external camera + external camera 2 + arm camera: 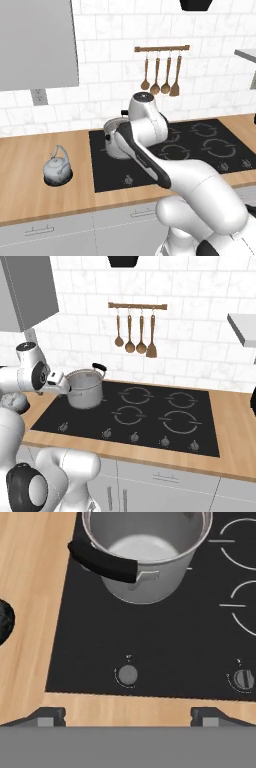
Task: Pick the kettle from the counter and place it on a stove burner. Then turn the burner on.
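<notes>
Fingertips (50, 716) of my claw (128, 717) stand wide apart and released, grasping nothing, over the front edge of the cooktop (150, 647), just before its leftmost knob (128, 674). Behind that knob I see the steel pot (145, 557) on the rear left burner. Left of the cooktop, well apart from it, the kettle (57, 166) sits upright on the bench (45, 150).

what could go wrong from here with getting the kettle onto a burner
1. The pot already takes the cooktop's back-left burner, nearest the kettle; carrying the kettle across could clip it.
2. The open gripper hovers over the cooktop's front edge, right of the kettle, so it must swing left over the counter.
3. The kettle's arched handle may slip.
</notes>
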You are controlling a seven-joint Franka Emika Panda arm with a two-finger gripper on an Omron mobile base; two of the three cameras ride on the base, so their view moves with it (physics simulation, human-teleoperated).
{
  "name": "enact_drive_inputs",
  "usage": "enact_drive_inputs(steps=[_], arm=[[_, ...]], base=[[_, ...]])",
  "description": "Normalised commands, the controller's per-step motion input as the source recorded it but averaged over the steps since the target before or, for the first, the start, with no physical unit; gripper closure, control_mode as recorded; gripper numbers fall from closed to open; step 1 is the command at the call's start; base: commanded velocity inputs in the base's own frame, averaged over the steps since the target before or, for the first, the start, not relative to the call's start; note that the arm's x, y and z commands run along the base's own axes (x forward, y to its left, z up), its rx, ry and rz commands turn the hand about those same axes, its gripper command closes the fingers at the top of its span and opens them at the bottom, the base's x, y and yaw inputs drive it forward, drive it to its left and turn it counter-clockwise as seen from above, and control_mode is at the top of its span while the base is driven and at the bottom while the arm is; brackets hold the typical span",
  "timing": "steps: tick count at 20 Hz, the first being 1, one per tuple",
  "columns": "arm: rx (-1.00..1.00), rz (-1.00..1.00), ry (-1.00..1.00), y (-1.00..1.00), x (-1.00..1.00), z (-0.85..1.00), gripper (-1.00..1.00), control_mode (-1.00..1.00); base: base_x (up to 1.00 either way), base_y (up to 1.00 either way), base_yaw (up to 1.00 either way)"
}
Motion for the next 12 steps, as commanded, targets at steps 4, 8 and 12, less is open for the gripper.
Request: enact_drive_inputs(steps=[4, 8, 12], arm=[[0.19, -0.01, -0.07, 0.56, -0.09, -0.24, -1.0, -1.0], [0.23, -0.02, -0.07, 0.57, -0.1, -0.3, -1.0, -1.0], [0.29, 0.0, -0.01, 0.6, -0.08, -0.25, -1.0, -1.0]], base=[[0.0, 0.0, 0.0], [0.0, 0.0, 0.0], [0.0, 0.0, 0.0]])
